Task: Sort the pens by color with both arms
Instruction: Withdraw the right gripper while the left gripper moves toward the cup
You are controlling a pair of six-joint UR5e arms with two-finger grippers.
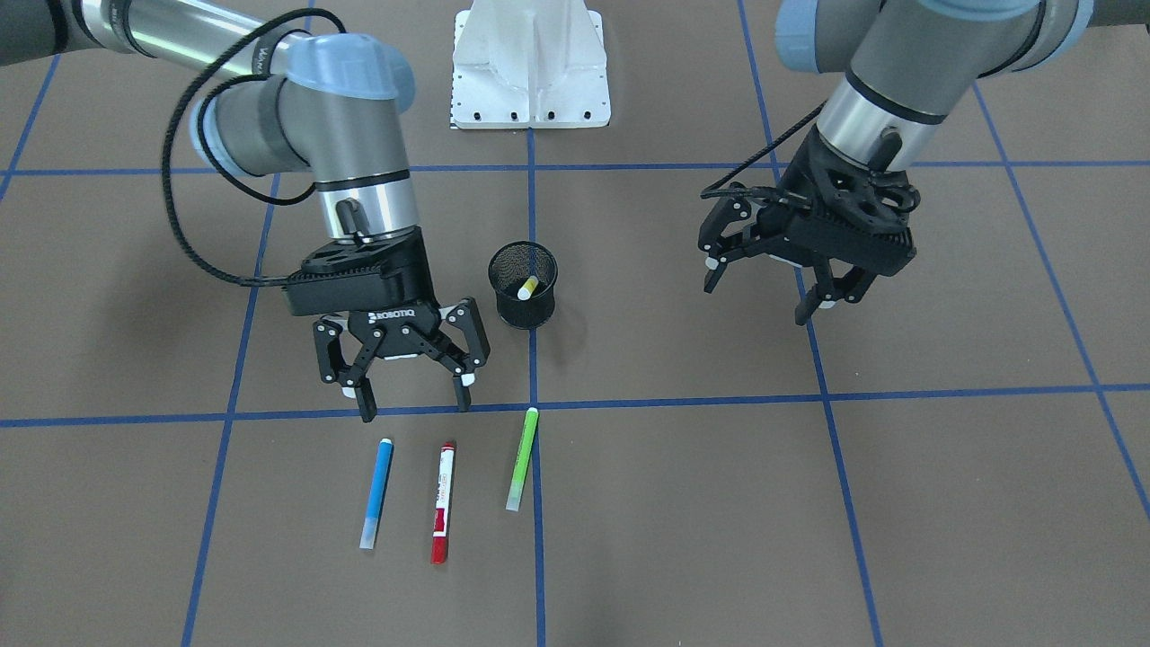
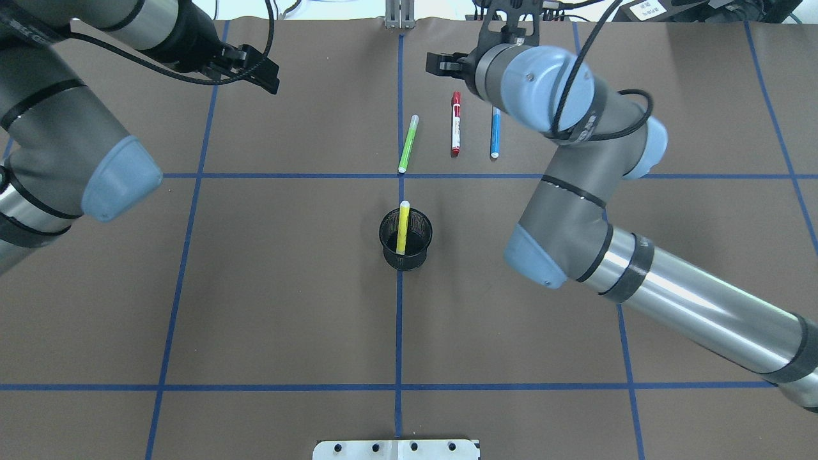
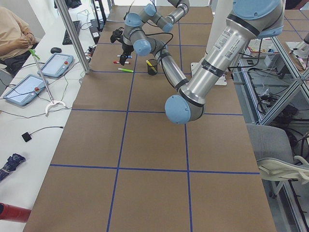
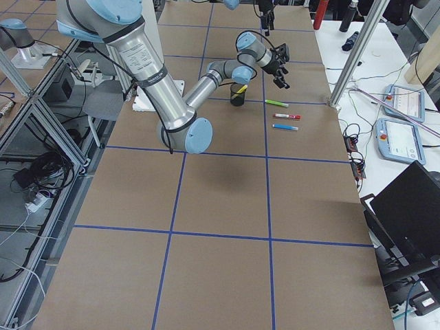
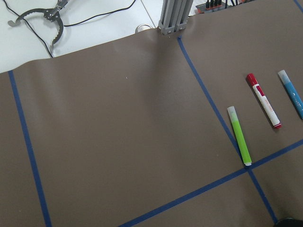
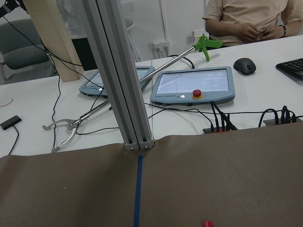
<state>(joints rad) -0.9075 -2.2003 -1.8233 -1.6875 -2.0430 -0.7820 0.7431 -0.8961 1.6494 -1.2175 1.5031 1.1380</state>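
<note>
Three pens lie side by side on the brown table: blue [image 1: 377, 492], white-bodied red [image 1: 442, 501] and green [image 1: 522, 458]. The yellow pen [image 1: 527, 288] stands inside the black mesh cup [image 1: 523, 310]. My right gripper [image 1: 415, 404] is open and empty, hovering just on the robot's side of the blue and red pens. My left gripper [image 1: 756, 301] is open and empty, above bare table far to the side of the cup. The left wrist view shows the green [image 5: 239, 135], red [image 5: 263, 100] and blue [image 5: 291, 93] pens. The right wrist view shows only the red pen's tip [image 6: 208, 223].
The white pedestal base [image 1: 530, 67] stands at the robot's side. Blue tape lines [image 1: 534, 404] grid the table. An aluminium post [image 6: 123, 94] rises at the far table edge, with operators' tablets and cables beyond it.
</note>
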